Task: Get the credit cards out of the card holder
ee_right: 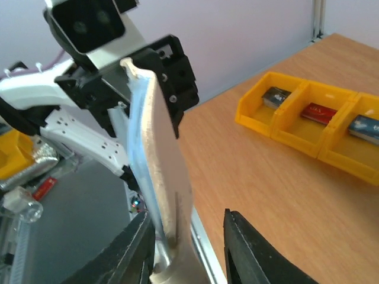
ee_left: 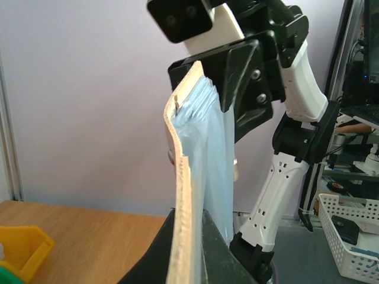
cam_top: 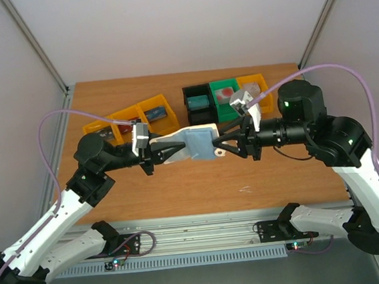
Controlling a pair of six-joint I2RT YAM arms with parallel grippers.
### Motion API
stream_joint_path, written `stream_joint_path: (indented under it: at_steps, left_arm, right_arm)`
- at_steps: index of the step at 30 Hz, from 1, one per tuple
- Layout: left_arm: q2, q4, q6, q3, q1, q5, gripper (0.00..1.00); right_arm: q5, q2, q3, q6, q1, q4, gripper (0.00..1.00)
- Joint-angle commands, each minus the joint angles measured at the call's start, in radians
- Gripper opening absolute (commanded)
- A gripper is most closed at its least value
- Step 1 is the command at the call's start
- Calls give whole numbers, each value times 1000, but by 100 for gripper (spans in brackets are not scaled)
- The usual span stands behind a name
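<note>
The card holder point(cam_top: 199, 141) is held in the air between both arms, blue-grey inner face up and whitish-beige face below. My left gripper point(cam_top: 177, 150) is shut on its left end. In the left wrist view the holder point(ee_left: 183, 177) stands edge-on, pinched at my left gripper point(ee_left: 189, 236). My right gripper point(cam_top: 228, 145) is open around the holder's right end with the snap tab. In the right wrist view the holder point(ee_right: 163, 160) sits near the left finger point(ee_right: 136, 242) of my right gripper point(ee_right: 186, 225), well clear of the other finger. No credit cards show; the holder's inner face is in view from above.
A row of yellow bins point(cam_top: 136, 115) stands at the back left and shows in the right wrist view point(ee_right: 308, 133) with small flat items inside. A black bin point(cam_top: 197, 102), a green bin point(cam_top: 225, 98) and a yellow bin point(cam_top: 254, 85) stand at the back centre.
</note>
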Motion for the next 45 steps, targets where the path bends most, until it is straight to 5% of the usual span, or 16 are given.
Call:
stream_joint_path:
  at_steps: [1, 8, 12, 18, 25, 26, 30, 36, 42, 45]
  left_arm:
    - [-20, 60, 29, 9, -6, 22, 0]
    - [-14, 51, 39, 17, -6, 42, 0]
    - [-5, 65, 32, 15, -7, 28, 0]
    - [-15, 61, 11, 6, -6, 4, 0]
    - [-28, 49, -7, -33, -7, -58, 0]
    - [-29, 43, -6, -37, -6, -80, 5]
    - [-49, -12, 17, -53, 3, -151, 57]
    - [-67, -103, 103, -68, 33, -27, 96]
    - [-10, -92, -26, -62, 31, -136, 99]
    - [11, -134, -76, -56, 47, -224, 99]
  right_arm:
    - [8, 31, 27, -16, 1, -31, 31]
    - [10, 35, -15, 27, 0, 14, 21]
    - [-30, 53, -83, 94, 10, 109, 33]
    - [-39, 77, -136, 140, 69, 250, 37]
    - [-68, 104, -141, 161, 95, 261, 6]
    - [-58, 102, -141, 163, 95, 258, 2]
    - [73, 81, -128, 162, 95, 215, 1]
    - [291, 124, -20, 187, 103, 38, 1]
    - [493, 237, 111, 131, 267, -25, 1]
    - [429, 248, 129, 96, 286, 1, 1]
